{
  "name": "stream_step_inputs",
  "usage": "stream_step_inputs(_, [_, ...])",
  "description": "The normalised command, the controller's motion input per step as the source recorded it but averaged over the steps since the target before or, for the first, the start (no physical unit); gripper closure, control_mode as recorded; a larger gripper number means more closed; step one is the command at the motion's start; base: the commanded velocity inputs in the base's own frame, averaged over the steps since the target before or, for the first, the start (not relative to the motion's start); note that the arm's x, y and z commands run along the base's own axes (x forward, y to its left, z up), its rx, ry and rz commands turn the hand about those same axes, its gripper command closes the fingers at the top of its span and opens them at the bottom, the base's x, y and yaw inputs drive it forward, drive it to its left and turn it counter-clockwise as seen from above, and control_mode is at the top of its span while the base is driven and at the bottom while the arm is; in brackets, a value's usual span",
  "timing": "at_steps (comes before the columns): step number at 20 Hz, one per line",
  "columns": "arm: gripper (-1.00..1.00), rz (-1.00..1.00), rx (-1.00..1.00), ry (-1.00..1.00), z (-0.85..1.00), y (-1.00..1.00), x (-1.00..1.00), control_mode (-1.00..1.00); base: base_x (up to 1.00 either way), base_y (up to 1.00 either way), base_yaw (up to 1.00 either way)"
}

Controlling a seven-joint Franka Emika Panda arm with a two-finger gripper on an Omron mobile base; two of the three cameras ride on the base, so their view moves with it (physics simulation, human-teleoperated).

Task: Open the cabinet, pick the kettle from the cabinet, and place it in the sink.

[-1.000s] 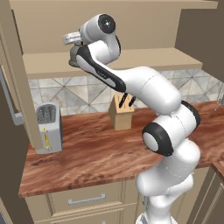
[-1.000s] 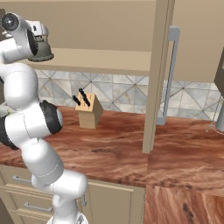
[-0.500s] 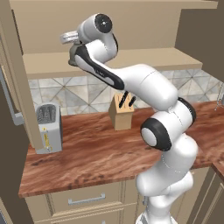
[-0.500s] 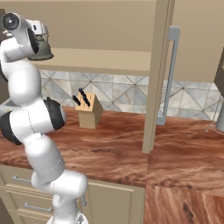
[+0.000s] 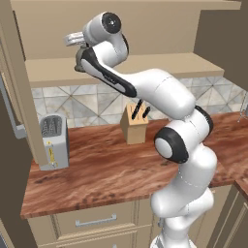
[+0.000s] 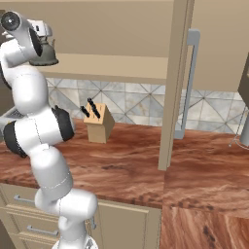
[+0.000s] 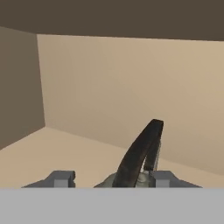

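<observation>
On cabinet shelf: kettle [image 6: 44, 54], grey, body in view below the gripper.
Handle: dark arch rising between the fingertips [image 7: 162, 178] in hand view.
Gripper [image 7: 111, 179]: jaws astride the handle; clamped or not, cannot tell.
Cabinet [image 5: 145, 65]: doors open.
Counter [image 5: 97, 169]: toaster [image 5: 52, 140], knife block [image 5: 134, 125].

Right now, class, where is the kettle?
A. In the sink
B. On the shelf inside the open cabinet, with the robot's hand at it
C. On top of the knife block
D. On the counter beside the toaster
B: the kettle rests on the shelf of the open cabinet, and in the hand view its dark handle rises between the jaws of the gripper.
</observation>
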Motion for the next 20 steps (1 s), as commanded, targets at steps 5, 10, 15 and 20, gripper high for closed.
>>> stream_step_inputs(5, [1.00,0.00,0.00,0.00,-0.14,0.20,-0.15,-1.00,0.00,0.00,0.00])
stream_step_inputs(10, [1.00,0.00,0.00,0.00,-0.08,0.15,-0.36,-1.00,0.00,0.00,0.00])
stream_step_inputs(15, [1.00,0.00,0.00,-0.01,-0.02,0.20,-0.51,-1.00,0.00,0.00,0.00])
stream_step_inputs(20, [1.00,0.00,0.01,-0.06,0.00,0.09,-0.79,-1.00,0.00,0.00,0.00])
